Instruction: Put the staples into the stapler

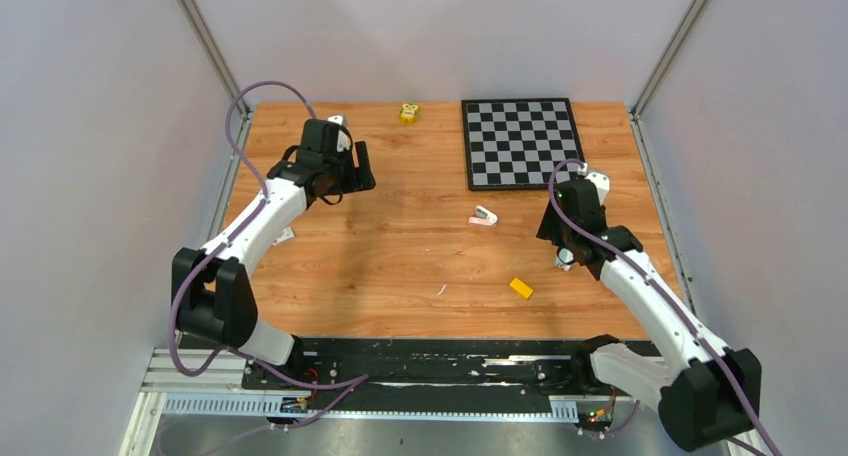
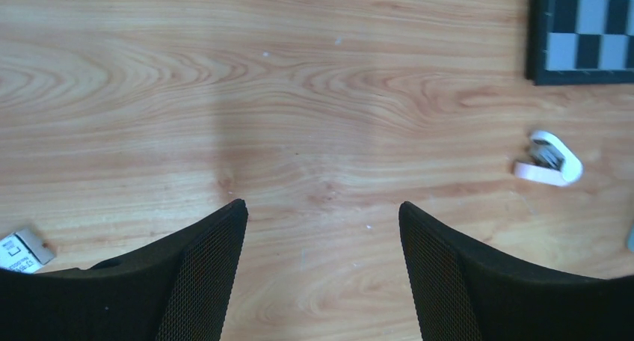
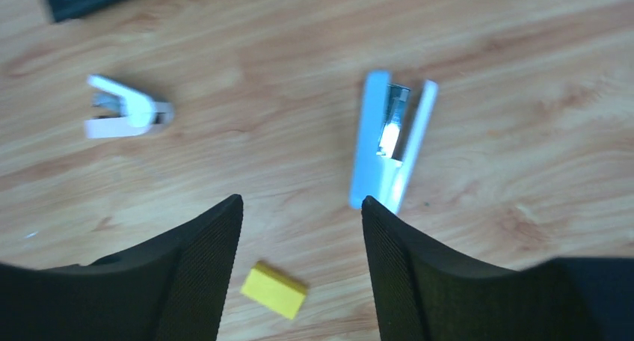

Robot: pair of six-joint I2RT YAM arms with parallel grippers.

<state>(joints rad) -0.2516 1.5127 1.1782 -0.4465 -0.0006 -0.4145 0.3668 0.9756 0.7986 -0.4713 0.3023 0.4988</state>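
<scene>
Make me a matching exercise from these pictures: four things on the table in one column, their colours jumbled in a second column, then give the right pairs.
Things:
1. chessboard
2. long open stapler
3. small block
4. small hinged tool

Colours:
A. yellow
B. pink and white
C. black and white
D. pale blue

Pairs: 1-C, 2-D, 3-A, 4-B

No legible text; print on the white tag (image 2: 19, 250) is blurred.
</scene>
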